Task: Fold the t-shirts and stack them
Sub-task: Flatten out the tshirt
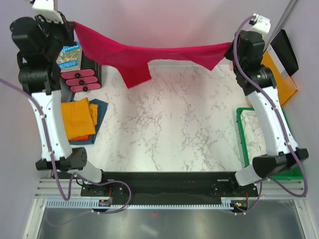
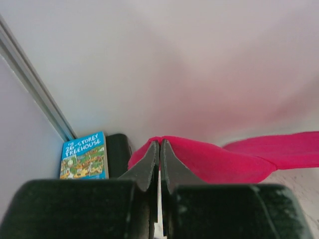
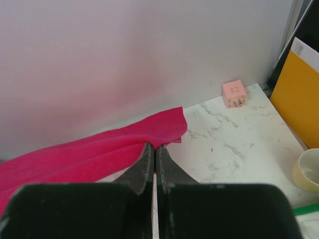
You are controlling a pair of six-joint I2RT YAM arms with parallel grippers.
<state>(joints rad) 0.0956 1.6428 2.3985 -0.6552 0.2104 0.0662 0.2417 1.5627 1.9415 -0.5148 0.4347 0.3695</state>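
Where the table's (image 1: 174, 124) far-left corner shows, a book (image 2: 83, 155) reading "The 26-Storey Treehouse" is seen. Beside it the left claw (image 2: 159, 144) is pressed together, pinching one end of the crimson t-shirt (image 1: 149, 55). The orange t-shirt (image 1: 79, 117) is laid folded on the dark blue t-shirt (image 1: 101, 110), near-left. The crimson one is held stretched L-to-R along the far edge, long axis claw-to-claw, sagging mid-span. Its other end is pinched by the right claw (image 3: 153, 148), likewise closed. Both arms judged equally near.

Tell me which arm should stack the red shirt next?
Left, probably: left gripper and right gripper both pinch the red t-shirt, but the orange t-shirt and blue t-shirt lie beside the left arm.
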